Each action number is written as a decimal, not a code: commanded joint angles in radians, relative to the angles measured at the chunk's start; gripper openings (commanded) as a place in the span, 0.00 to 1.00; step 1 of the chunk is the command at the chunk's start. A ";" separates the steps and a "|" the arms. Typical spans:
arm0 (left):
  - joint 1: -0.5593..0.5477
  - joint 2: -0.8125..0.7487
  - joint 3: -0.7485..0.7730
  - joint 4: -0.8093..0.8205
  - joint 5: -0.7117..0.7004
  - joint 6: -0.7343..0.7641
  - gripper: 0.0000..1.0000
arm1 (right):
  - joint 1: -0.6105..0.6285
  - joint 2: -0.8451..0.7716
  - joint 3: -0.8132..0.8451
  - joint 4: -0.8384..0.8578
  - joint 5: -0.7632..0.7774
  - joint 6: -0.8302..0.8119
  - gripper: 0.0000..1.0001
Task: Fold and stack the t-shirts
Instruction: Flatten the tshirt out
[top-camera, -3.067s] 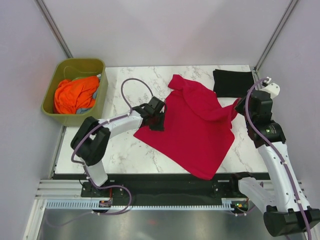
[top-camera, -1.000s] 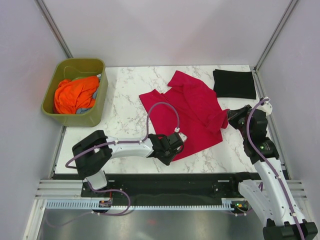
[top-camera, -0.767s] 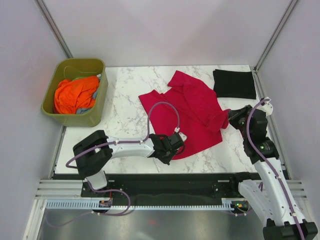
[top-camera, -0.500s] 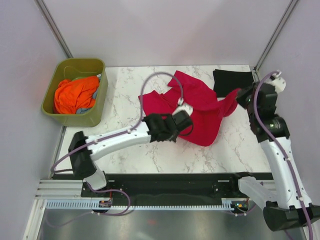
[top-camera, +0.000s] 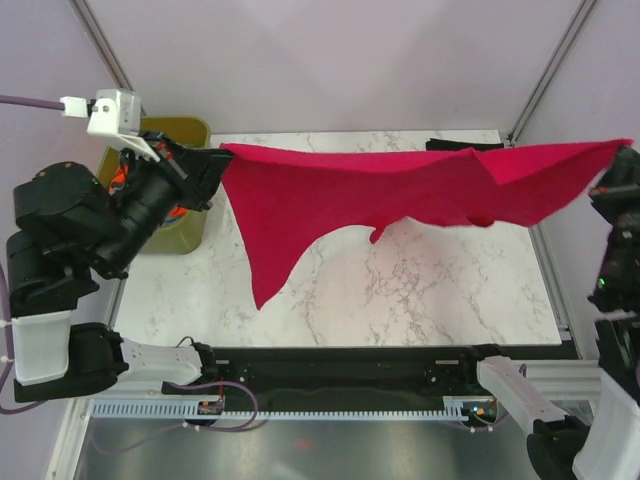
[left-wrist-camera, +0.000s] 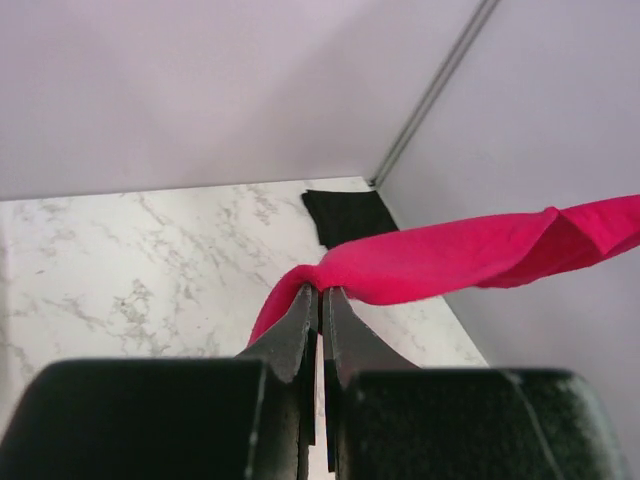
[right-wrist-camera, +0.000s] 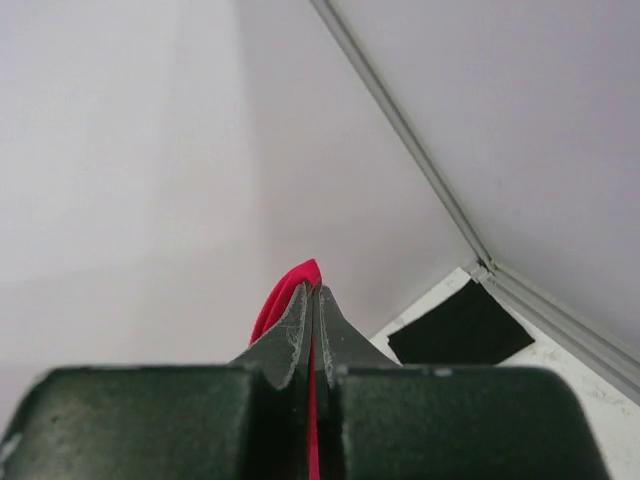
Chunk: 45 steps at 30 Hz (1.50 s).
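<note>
Marble tabletop (top-camera: 400, 290), white with grey veins, pale walls on 3 sides. Nearest: black rail (top-camera: 340, 365) along the table's near edge. Left gripper (top-camera: 212, 165) is raised at the left, in front of the green tub (top-camera: 185, 130). Its jaws are clamped on 1 bunched corner of the red t-shirt (top-camera: 400, 185), with cloth pinched between the tips in the wrist view. Right gripper (right-wrist-camera: 312, 300) is raised at the right edge, its jaws likewise closed on a thin fold of the same shirt. The red shirt hangs in the air between the 2 grippers, spread across the table's width. Its top edge is nearly straight, and 1 long point droops left of centre; cannot tell if that tip touches the marble. Farthest: black t-shirt (left-wrist-camera: 345, 215) lies flat in the far right corner of the table, largely hidden behind the red cloth from above.
</note>
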 joint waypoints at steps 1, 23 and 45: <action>-0.001 0.025 -0.008 -0.015 0.181 0.033 0.02 | -0.001 -0.106 0.026 -0.003 0.084 -0.044 0.00; 0.479 0.275 -0.249 0.161 0.349 0.132 0.02 | -0.001 0.227 -0.371 0.637 -0.264 -0.296 0.00; 0.596 0.039 -0.209 0.184 0.499 0.097 0.02 | -0.001 0.158 -0.137 0.409 -0.228 -0.264 0.00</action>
